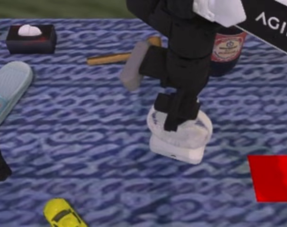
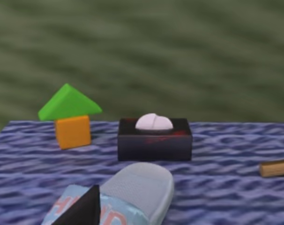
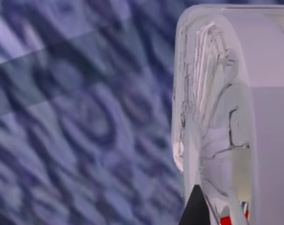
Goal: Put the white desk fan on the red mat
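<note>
My right gripper (image 1: pixel 174 124) is lowered over the small all-white plastic desk fan (image 1: pixel 183 142), which stands on the blue patterned tablecloth (image 1: pixel 86 142) near the middle of the table; the dark fingers overlap the round grilled face, but I cannot tell from any view whether they are closed on it or only poised around it. The flat bright red rectangular mat (image 1: pixel 275 178) lies at the right edge of the table, near the fan but not touching it, and it is cut off by the frame. Main hazard, in my judgement: the grip falls on the thin upper rim of the grille, above the rectangular base, so an off-centre closure could tilt the fan or let it swing during the lift. Second hazard: the dark brown bottle with a red and white label (image 1: pixel 227 52) and the wooden-handled mallet sit close behind the arm, and a wide sweep could knock them. Third: since the mat is only partly visible, placement could overhang its far edge. The top view alone gives the fan-to-mat relation. The right wrist view shows the fan grille edge-on and very close, a detail hidden by the arm from above. The left wrist view shows the parked left gripper (image 2: pixel 83 211) at the table's left, over a pale blue slipper (image 2: pixel 137 187), facing a dark box with a white top (image 2: pixel 154 138).
</note>
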`<state>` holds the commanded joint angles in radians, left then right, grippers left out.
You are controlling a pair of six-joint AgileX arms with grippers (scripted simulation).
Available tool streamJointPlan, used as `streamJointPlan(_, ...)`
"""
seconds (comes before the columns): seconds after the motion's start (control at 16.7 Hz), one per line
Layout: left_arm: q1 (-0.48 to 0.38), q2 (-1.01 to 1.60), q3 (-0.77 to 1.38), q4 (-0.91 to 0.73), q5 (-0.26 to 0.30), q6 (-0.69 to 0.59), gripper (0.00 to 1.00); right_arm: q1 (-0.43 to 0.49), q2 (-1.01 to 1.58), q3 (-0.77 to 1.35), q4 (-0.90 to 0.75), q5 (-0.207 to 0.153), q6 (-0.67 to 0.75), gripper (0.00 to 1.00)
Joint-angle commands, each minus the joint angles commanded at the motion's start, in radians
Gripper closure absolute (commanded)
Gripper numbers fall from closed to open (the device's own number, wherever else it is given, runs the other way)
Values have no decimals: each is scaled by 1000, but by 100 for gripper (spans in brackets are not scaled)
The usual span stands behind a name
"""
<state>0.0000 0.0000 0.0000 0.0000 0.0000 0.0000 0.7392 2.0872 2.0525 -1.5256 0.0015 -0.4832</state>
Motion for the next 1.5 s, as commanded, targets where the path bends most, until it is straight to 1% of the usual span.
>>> streamJointPlan(0.12,0,0,0,0,0,0,0,-7,-9,-14,1,0,-14,100)
streamJointPlan(0.3,0,0,0,0,0,0,0,-59,-77,-107,14,-1,-110,100)
streamJointPlan(0.48,0,0,0,0,0,0,0,-148,-199,-256,44,-4,-274,100)
streamJointPlan(0.78,0,0,0,0,0,0,0,-325,-443,-568,108,-8,-605,100)
streamJointPlan(0.96,0,0,0,0,0,0,0,-411,-559,-715,137,-10,-750,100)
streamJointPlan(1.14,0,0,0,0,0,0,0,-450,-612,-773,150,-10,-808,100)
streamJointPlan(1.5,0,0,0,0,0,0,0,-445,-607,-786,164,-10,-806,100)
